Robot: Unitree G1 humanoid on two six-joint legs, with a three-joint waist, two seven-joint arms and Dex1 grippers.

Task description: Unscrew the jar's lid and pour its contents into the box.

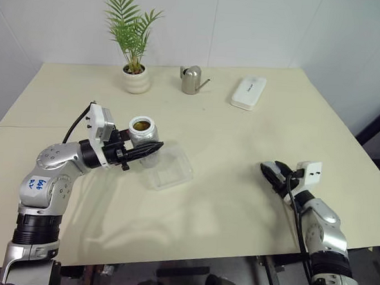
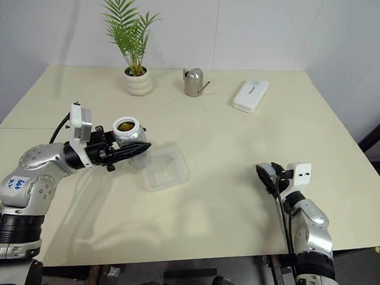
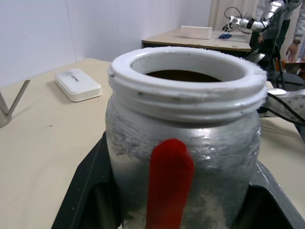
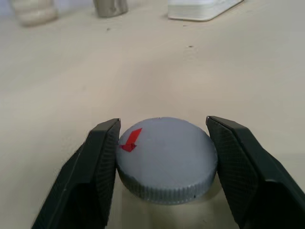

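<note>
We set the flat grey round lid (image 4: 164,160) near the table's right edge, right gripper (image 4: 164,164) loosening (left gripper (image 1: 141,154) clamping the open silvery jar (image 1: 142,132)), advising a clean release.

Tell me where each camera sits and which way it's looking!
Left eye view: on the head, looking down over the cream table; both arms show, the left hand holding the open silvery jar with a red mark.
Right eye view: beside it, same scene, with the clear plastic tray and right hand.
Left wrist view: on the left wrist, facing the jar; black fingers show.
Right wrist view: on the right wrist, facing the round grey lid lying between its fingers.
Shared: the white flat case appears in all four.
</note>
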